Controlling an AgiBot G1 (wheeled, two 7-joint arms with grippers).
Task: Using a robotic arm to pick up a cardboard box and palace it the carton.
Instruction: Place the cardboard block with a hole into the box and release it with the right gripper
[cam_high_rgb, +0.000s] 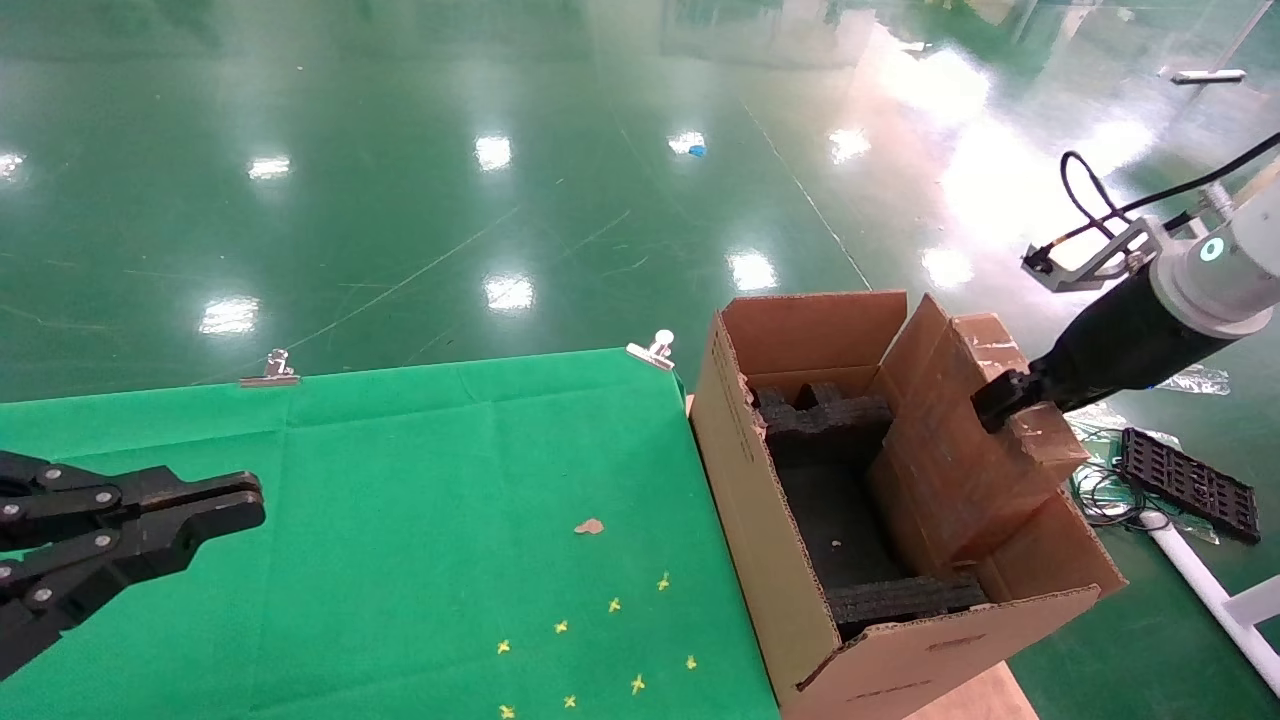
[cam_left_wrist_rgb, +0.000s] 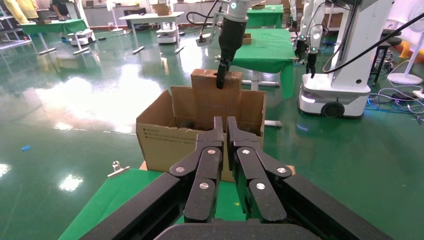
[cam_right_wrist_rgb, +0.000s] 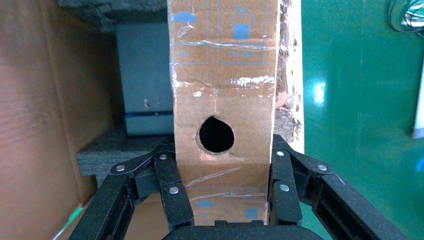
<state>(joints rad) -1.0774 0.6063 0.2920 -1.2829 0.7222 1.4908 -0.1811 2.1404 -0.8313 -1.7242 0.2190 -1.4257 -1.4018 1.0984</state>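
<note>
While my right pincer (cam_right_wrist_rgb: 222, 200) clamps small flat brown cardboard box (cam_right_wrist_rgb: 223, 100), box tilts inside large brown corrugated carton (cam_high_rgb: 770, 530) above black foam (cam_high_rgb: 830, 420). Left pincer (cam_left_wrist_rgb: 223, 131) together, over green surface (cam_high_rgb: 400, 480).

Robotics test hall, glossy green epoxy floor (cam_high_rgb: 450, 200) reflecting ceiling lights, green-clothed tables (cam_left_wrist_rgb: 270, 47) and white wheeled robot bases (cam_left_wrist_rgb: 345, 65) well beyond the left gripper (cam_left_wrist_rgb: 225, 125), loose cables (cam_left_wrist_rgb: 400, 97) on the floor
</note>
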